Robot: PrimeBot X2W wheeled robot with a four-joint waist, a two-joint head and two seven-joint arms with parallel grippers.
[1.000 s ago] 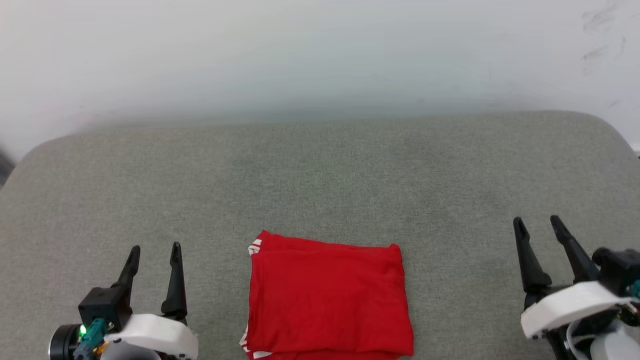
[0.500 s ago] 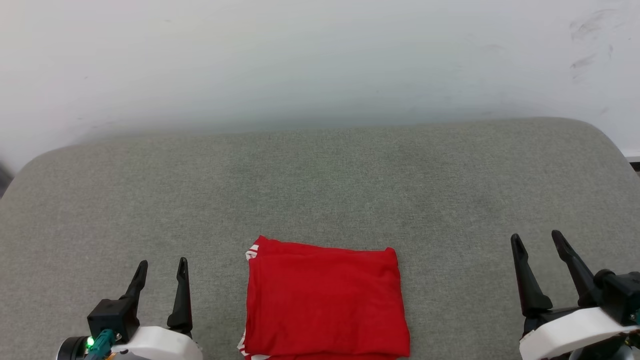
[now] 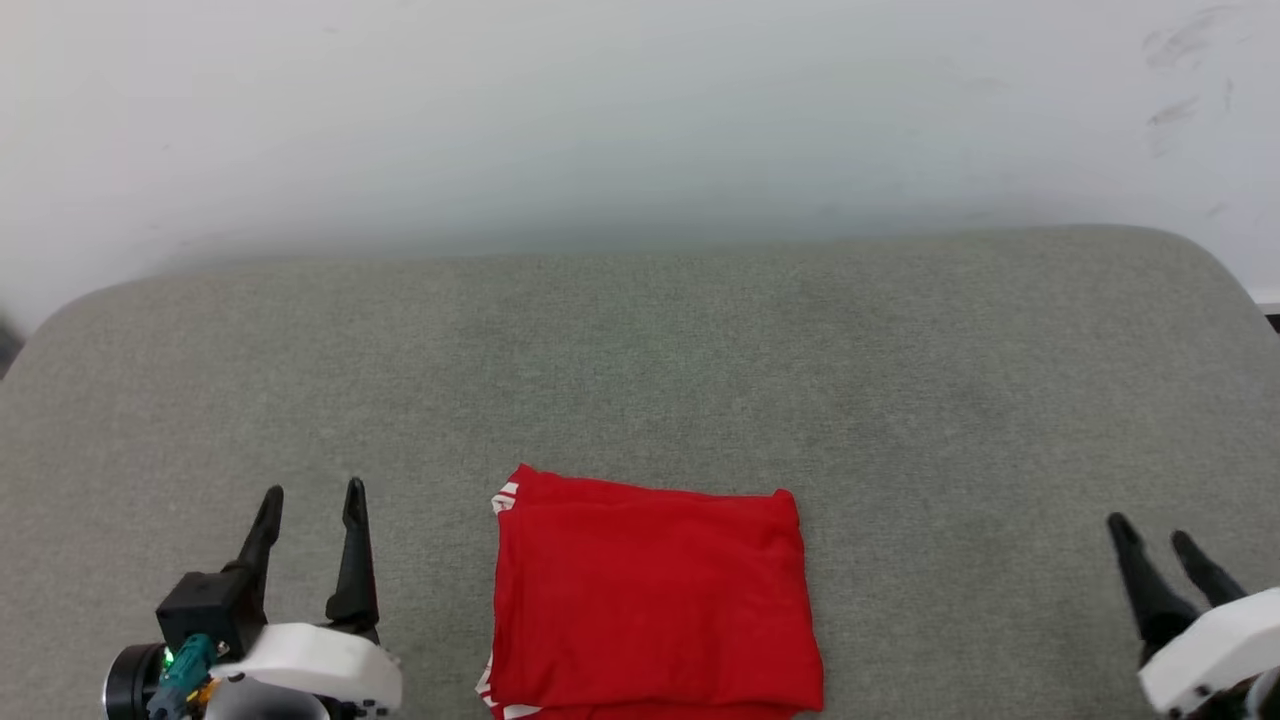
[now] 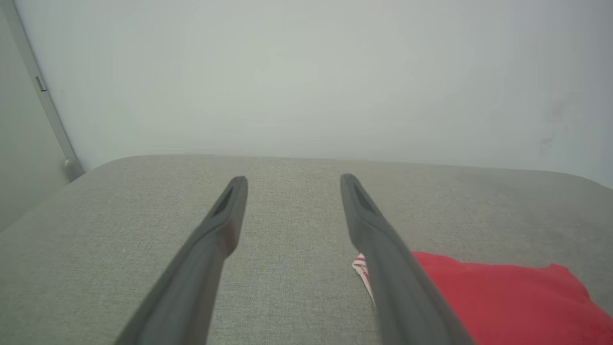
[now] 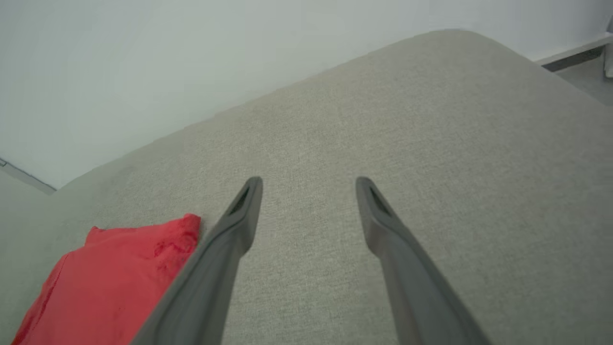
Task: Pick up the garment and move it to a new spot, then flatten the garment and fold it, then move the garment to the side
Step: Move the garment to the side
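- Two pincers are in view, each with two long dark fingers, and neither holds anything.
- The left pincer (image 3: 312, 490) hovers with its fingers spread wide over the near-left part of the grey padded surface (image 3: 640, 350), just left of the garment and not touching it.
- The right pincer (image 3: 1150, 530) hovers over the near-right part with its fingers parted, well apart from the garment.
- One garment (image 3: 655, 600), red, lies folded into a flat rectangle at the middle of the padded surface's near edge.
- Striped red-and-white trim (image 3: 508, 495) peeks out in two spots on its left side, one at the far corner and one at the near.
- One pale wall (image 3: 640, 120) stands behind the far edge.
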